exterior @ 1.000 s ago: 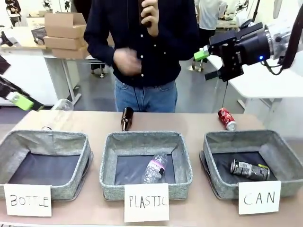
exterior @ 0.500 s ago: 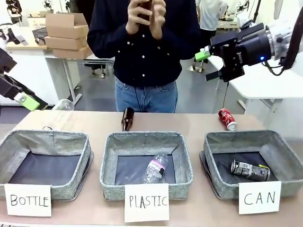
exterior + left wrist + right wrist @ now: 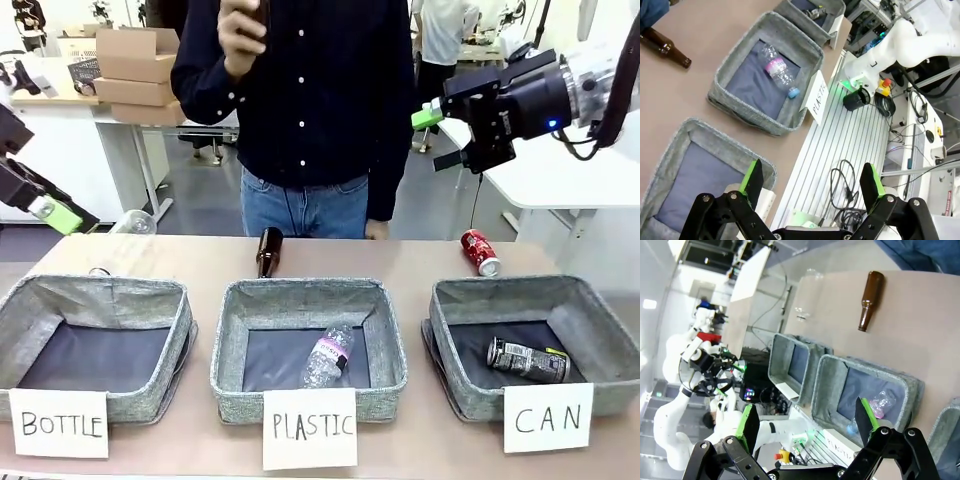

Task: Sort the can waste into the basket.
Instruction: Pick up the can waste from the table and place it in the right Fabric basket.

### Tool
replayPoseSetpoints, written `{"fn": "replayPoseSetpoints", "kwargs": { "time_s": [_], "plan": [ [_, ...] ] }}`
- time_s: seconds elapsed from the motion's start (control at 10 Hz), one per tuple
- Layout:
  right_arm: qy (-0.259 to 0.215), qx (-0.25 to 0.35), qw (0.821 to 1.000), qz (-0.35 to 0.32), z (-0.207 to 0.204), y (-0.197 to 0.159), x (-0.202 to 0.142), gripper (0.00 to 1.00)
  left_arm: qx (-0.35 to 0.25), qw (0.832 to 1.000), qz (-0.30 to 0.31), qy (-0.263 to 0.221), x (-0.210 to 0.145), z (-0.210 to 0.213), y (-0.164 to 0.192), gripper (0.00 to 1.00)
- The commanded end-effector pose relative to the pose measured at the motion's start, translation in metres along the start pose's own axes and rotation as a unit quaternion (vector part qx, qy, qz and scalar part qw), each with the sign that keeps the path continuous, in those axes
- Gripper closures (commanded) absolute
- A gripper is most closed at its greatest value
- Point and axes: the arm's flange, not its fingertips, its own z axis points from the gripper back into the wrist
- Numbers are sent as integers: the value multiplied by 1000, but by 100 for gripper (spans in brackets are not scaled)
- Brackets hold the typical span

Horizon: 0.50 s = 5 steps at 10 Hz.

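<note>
Pickup of red can (image 3: 479,251) pending: right claw (image 3: 438,138), released and raised, must descend to it just beyond basket (image 3: 505,288).

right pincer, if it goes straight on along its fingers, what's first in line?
Likely the BOTTLE basket: seen from the right pincer, its bare floor sits dead ahead, nothing nearer in line. Depth is unclear, so not certain.
</note>
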Motion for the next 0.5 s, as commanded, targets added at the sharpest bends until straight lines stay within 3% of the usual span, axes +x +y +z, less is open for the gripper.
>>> {"fn": "replayPoseSetpoints", "kwargs": {
  "time_s": [0.0, 0.4],
  "plan": [
    [1, 1, 1000, 1, -1, 1, -2, 0, -1, 1000, 1, -13, 0, -2, -1, 0],
    [1, 1, 1000, 1, -1, 1, -2, 0, -1, 1000, 1, -13, 0, -2, -1, 0]
  ]
}}
